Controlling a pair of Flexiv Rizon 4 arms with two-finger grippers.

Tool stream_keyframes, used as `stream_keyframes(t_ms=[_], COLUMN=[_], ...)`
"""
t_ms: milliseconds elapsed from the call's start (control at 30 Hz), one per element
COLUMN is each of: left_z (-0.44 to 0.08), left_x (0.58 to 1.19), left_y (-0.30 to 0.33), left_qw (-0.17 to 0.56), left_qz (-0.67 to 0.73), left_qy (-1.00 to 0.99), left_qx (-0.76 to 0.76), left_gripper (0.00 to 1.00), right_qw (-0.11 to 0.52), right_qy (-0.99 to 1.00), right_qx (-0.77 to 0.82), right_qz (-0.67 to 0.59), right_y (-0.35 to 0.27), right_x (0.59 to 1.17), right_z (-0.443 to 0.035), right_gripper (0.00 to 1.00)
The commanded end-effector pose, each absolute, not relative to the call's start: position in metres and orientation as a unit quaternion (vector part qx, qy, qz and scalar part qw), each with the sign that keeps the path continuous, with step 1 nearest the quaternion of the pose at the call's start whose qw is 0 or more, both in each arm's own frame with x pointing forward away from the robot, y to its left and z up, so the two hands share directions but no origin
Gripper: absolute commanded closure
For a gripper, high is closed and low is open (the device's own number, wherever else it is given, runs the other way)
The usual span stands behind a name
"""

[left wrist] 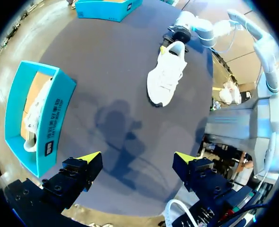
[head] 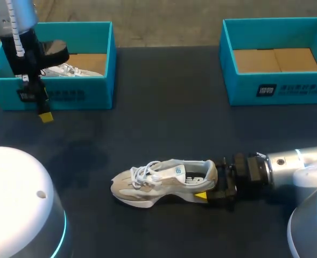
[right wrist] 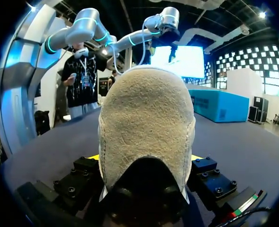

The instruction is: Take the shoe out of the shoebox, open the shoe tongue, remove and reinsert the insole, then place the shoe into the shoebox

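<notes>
Head view: shoe [head: 163, 183] sits upright on the dark table [head: 163, 123], lower middle of the frame, toe pointing frame-left, heel frame-right. Right arm enters from the lower right; right gripper [head: 215, 191] is clenched on the shoe's heel, one yellow tip showing against the sole. Left gripper [head: 42, 107] hangs in the upper left, over the front wall of the left shoebox [head: 77, 97], which has a second shoe [head: 67, 70] inside. Right shoebox [head: 244, 88] is in the upper right and well apart from the shoe, with only its cardboard floor showing. Left wrist view: left gripper [left wrist: 137, 161] is released, fingers spread wide with only table surface between them. Left shoebox [left wrist: 51, 127] is just beside one finger, with the second shoe [left wrist: 37, 111] lying in it. The shoe [left wrist: 166, 75] is well ahead of the fingers, right gripper [left wrist: 175, 38] at its far end, right shoebox [left wrist: 103, 8] further off. Right wrist view: right gripper [right wrist: 146, 158] holds the shoe [right wrist: 146, 109] by the heel. The suede heel counter stands between the fingers, both pads against it, one from each side.
</notes>
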State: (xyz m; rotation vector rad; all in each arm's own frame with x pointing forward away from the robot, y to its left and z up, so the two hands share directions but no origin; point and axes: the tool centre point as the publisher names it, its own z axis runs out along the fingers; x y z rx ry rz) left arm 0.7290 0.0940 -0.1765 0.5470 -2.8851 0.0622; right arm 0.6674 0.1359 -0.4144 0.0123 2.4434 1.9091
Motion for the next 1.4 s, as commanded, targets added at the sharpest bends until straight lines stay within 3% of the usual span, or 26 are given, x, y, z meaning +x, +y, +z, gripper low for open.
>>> stream_keyframes(t_ms=[33, 167, 233, 333, 533, 1000, 1067, 1400], left_z=[-0.177, -0.192, -0.202, -0.214, -0.230, -0.238, -0.247, -0.265], left_x=[0.731, 0.726, 0.716, 0.701, 0.669, 0.671, 0.670, 0.643], left_y=[0.088, 0.066, 0.062, 0.056, 0.043, 0.038, 0.027, -0.026], left_qw=[0.115, 0.109, 0.086, 0.113, 0.118, 0.112, 0.145, 0.062], left_qz=[0.019, -0.018, -0.013, -0.024, 0.001, 0.002, -0.019, -0.035], left_qy=[-0.967, -0.883, -0.853, -0.819, -0.779, -0.756, -0.718, -0.634], left_qx=[0.227, 0.456, 0.514, 0.561, 0.616, 0.645, 0.681, 0.770], left_gripper=[0.00, 0.00, 0.00, 0.00, 0.00, 0.00, 0.00, 0.00], right_qw=[0.020, 0.020, 0.020, 0.020, 0.020, 0.020, 0.020, 0.020], right_qy=[0.790, 0.790, 0.790, 0.790, 0.790, 0.790, 0.790, 0.790], right_qx=[0.005, 0.005, 0.005, 0.005, 0.005, 0.005, 0.005, 0.005], right_qz=[0.613, 0.613, 0.613, 0.613, 0.613, 0.613, 0.613, 0.613], right_y=[0.137, 0.137, 0.137, 0.137, 0.137, 0.137, 0.137, 0.137], right_x=[0.666, 0.666, 0.666, 0.666, 0.666, 0.666, 0.666, 0.666], right_z=[-0.413, -0.413, -0.413, -0.413, -0.413, -0.413, -0.413, -0.413], right_gripper=[1.00, 1.00, 1.00, 1.00, 1.00, 1.00, 1.00, 1.00])
